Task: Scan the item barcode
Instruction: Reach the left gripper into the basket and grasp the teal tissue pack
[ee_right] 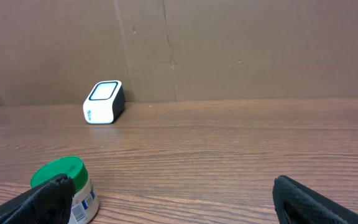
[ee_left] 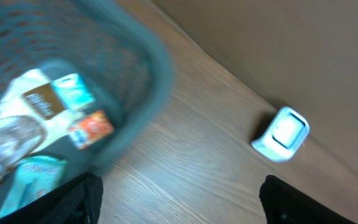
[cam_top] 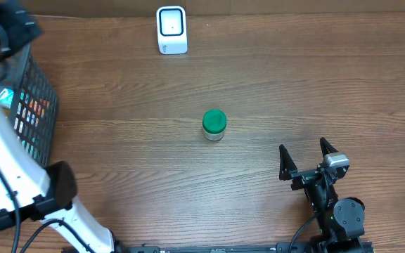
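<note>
**Desk:** Where is the item sitting?

**Operator:** I'm seeing the green-lidded jar (cam_top: 214, 125) standing upright around the middle of the tabletop (cam_top: 118, 154), well apart from both arms. The barcode scanner (cam_top: 171, 30) is sitting by the far edge, a little left of the jar.

**Desk:** And the claws?

**Operator:** I'm holding the right gripper (cam_top: 302, 147) low near the near edge, toward the right corner. Its fingers are spread wide with nothing between them. The left gripper (ee_left: 179, 205) is hanging over the dark mesh basket (cam_top: 41, 105) at the left edge. Its fingers are also standing apart and gripping nothing. Its wrist camera is blurring, but I'm making out packets (ee_left: 42, 106) lying inside the basket.
</note>
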### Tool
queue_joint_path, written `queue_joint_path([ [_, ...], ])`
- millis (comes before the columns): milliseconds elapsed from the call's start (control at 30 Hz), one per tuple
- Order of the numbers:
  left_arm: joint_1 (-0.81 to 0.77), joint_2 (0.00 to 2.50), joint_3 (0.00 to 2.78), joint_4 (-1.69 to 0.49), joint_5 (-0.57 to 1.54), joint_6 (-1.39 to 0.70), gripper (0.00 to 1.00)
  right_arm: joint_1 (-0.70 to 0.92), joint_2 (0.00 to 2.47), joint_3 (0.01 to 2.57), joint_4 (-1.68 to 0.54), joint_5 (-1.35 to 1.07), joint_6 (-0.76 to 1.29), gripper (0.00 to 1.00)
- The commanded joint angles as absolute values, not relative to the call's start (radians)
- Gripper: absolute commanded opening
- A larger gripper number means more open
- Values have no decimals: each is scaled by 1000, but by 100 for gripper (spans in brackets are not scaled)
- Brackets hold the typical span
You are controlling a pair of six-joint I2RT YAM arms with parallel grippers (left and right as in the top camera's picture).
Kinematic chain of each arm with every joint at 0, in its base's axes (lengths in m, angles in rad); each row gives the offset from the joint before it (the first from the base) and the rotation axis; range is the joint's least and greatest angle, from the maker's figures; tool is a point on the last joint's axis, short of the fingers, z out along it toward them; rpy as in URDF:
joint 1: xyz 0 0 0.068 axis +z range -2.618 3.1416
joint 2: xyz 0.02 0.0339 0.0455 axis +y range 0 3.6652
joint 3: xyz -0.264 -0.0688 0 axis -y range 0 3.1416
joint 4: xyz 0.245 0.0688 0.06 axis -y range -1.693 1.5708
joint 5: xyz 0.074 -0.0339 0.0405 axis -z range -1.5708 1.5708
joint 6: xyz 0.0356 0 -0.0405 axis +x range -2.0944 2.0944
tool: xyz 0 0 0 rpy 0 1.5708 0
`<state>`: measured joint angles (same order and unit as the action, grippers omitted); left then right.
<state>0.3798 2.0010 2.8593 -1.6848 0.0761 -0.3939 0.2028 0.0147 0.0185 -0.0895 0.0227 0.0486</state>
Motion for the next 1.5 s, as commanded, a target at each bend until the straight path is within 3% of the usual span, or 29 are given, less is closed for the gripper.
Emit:
queue_joint_path([
  [0, 481, 1984, 2829, -1689, 128, -416, 82, 202, 3, 8, -83, 18, 44, 100],
  [300, 678, 1983, 2525, -1690, 57, -403, 88, 202, 3, 8, -83, 18, 44, 100],
  [667, 754, 1984, 2194, -1623, -9, -290, 88, 202, 3, 8, -83, 18, 44, 100],
  [1467, 759, 1984, 1422, -1033, -8, -92, 91, 202, 3, 8, -83, 18, 44, 100],
])
